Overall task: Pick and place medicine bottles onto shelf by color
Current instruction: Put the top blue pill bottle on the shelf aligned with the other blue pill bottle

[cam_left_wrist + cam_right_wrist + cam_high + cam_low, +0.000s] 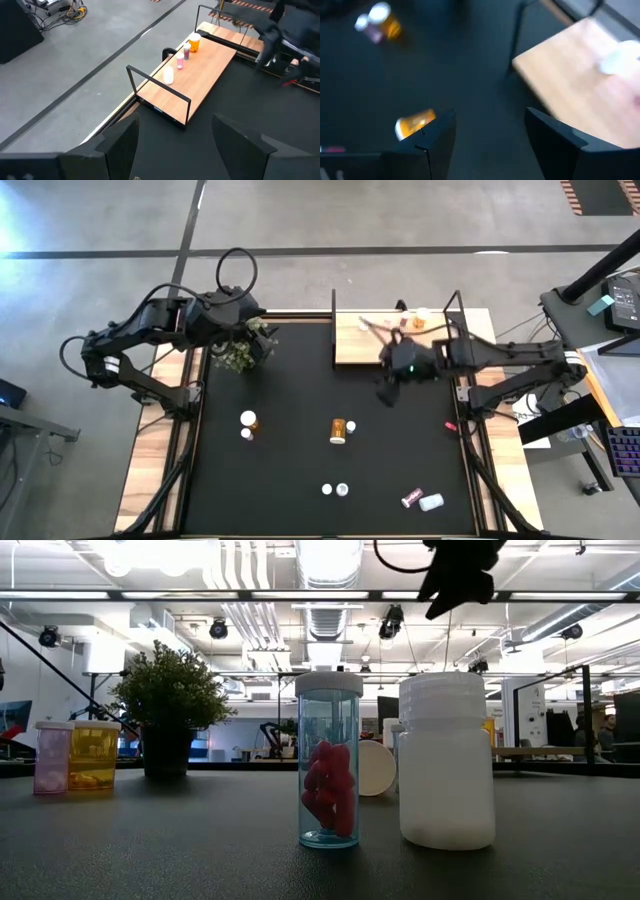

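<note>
The shelf [365, 340], a light wooden board in a black frame, stands at the table's far side. A white bottle [168, 76], a pink one [180, 62], a maroon one [186, 51] and an orange one [194, 42] stand in a row on it. More bottles are spread over the black mat: an orange one lying on its side [339, 430], a pair at the left [247, 425], two small white-capped ones [334, 490], and a maroon one and a white one [422, 500] near the front. My right gripper [490, 117] is open and empty above the mat by the shelf's near edge [388, 385]. My left gripper [175, 125] is open and empty, at the far left over the plant.
A potted green plant [240, 350] stands at the mat's far left under my left arm. A small red speck [450, 425] lies at the mat's right edge. In the low view a clear bottle of red pills [328, 760] and a white bottle [446, 760] stand closest.
</note>
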Available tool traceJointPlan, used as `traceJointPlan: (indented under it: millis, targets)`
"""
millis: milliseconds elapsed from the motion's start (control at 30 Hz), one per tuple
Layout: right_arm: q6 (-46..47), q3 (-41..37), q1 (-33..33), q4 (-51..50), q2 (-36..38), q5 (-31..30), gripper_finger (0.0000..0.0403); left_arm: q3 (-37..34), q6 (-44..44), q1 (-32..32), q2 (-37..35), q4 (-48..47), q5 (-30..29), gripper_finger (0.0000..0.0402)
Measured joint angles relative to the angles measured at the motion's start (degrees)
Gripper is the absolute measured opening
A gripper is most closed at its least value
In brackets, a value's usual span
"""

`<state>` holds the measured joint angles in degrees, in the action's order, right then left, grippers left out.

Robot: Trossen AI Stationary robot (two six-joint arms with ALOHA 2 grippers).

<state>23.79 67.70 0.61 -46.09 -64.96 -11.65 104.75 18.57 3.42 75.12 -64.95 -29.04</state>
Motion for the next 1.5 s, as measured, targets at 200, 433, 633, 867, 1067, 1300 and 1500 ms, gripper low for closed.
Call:
traceJointPlan:
  millis: [200,433,633,867,1067,1300,1500]
  targets:
    - [-6.3,-5.2,-8.2,2.7,-1.5,-0.2,0.0224,0.0,0.6,0.0,0.9,0.1,0.0,0.0233]
    - [-11.0,-15.9,-16.1,19.7,-1.1,-0.3,0.0224,0.0,8.0,-0.3,1.3,-1.2,1.8,0.0233]
    - [-10.3,-25.1,-17.2,37.0,-2.3,-0.4,0.0224,0.0,13.7,-2.5,1.3,-3.0,3.7,0.0233]
    - [-8.1,-29.0,-17.1,46.9,-6.2,-0.5,0.0224,-0.1,14.1,-4.4,1.3,-3.4,3.8,0.0233]
    - [-7.9,-28.7,-17.1,48.8,-11.7,-5.4,0.0224,-0.1,13.6,-4.4,1.2,-3.5,3.6,0.0233]
    - [-7.9,-28.7,-17.1,53.7,-16.8,-6.3,0.0224,-0.1,13.6,-4.4,1.1,-5.1,3.6,0.0233]
    - [-7.8,-28.7,-17.1,55.5,-19.9,-6.4,0.0224,-0.1,13.6,-4.4,1.1,-5.1,3.5,0.0233]
